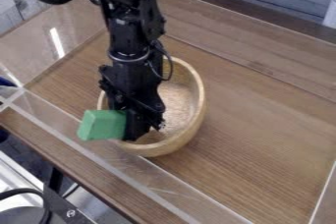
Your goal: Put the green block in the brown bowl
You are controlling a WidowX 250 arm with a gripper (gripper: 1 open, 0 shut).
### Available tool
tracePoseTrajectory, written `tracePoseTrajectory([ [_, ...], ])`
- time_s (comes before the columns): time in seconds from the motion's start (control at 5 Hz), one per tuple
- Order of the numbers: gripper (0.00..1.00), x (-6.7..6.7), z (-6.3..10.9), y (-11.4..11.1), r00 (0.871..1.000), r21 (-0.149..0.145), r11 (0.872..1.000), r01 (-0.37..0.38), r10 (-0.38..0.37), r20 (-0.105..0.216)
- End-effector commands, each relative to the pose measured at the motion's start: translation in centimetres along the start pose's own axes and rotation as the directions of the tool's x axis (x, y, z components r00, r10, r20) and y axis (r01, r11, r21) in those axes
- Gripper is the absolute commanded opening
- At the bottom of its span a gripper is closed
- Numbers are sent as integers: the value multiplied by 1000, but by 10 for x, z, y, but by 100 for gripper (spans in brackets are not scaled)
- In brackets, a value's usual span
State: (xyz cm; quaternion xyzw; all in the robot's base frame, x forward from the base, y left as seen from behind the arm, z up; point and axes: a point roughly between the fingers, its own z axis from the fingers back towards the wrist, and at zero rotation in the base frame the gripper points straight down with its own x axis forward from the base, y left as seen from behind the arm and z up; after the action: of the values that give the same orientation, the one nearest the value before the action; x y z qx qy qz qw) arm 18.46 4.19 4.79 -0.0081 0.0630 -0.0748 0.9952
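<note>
The brown bowl (198, 108) is a round, light wooden bowl in the middle of the wooden tabletop. My black gripper (130, 130) points straight down over the bowl's near-left rim. It is shut on the green block (100, 126). The block sticks out to the left of the fingers, over and just outside that rim. The arm hides the bowl's left half and most of its inside.
A clear plastic wall (53, 154) runs along the near-left edge of the table, close to the block. Bare wooden tabletop (269, 120) stretches to the right of the bowl and behind it. Cables (39, 208) hang below the front edge.
</note>
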Motion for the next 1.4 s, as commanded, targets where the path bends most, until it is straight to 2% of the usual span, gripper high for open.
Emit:
tracePoseTrajectory([
  [0.0, 0, 9, 4, 8, 998, -1, 1000, -21, 21, 51],
  [0.4, 0, 8, -6, 12, 998, 25, 999, -39, 38, 56],
  [0.8, 0, 7, 6, 4, 998, 6, 1000, -2, 2, 66],
  [1.2, 0, 8, 6, 3, 993, 6, 999, -32, 31, 116],
])
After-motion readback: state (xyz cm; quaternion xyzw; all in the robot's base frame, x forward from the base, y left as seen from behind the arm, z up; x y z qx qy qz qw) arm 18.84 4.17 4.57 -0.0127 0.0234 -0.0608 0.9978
